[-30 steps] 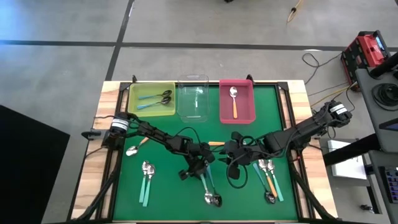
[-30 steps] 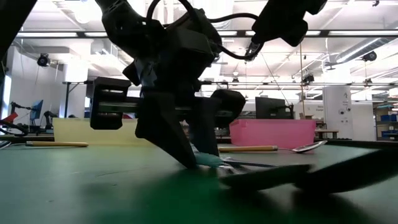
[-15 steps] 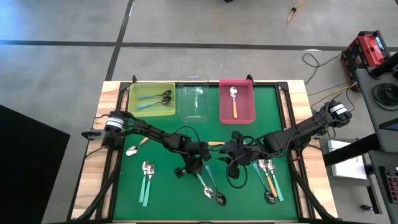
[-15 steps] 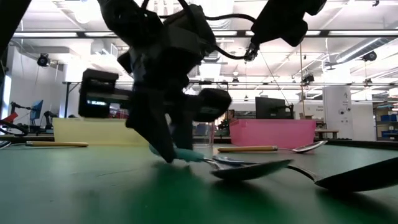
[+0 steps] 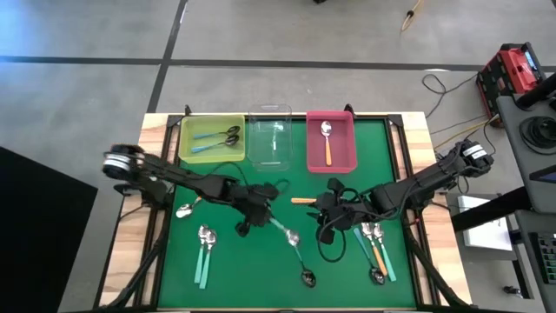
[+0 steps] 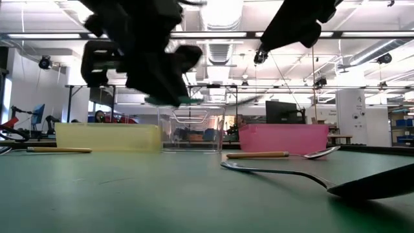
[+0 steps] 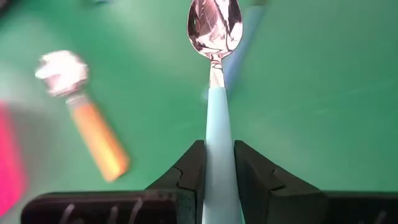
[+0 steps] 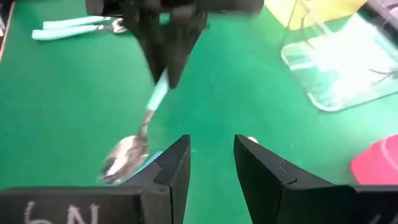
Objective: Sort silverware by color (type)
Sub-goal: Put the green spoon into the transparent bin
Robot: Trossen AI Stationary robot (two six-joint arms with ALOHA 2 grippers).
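Left gripper (image 7: 217,180) fingers clamped on teal-handled spoon (image 5: 284,231), now lifted clear of the desk (image 5: 234,278), off the black-bowled spoon (image 5: 303,268). Right gripper (image 8: 211,158) fingers apart, unmoved at mid-desk.

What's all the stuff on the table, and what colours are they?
Green mat: one, covers the wooden table.
Yellow bin: one, far left of the three bins; two teal spoons with dark bowls inside.
Clear bin: one, see-through, middle.
Pink bin: one, right of the clear bin; one orange-handled spoon inside.
Held spoon: one, teal handle, silver bowl, lifted off the mat.
Loose spoons: teal and orange handles, scattered at the near left, near middle and near right; exact count unclear.
Left gripper: one, dark, shut on the held spoon.
Right gripper: one, dark, open, empty, mid-table.
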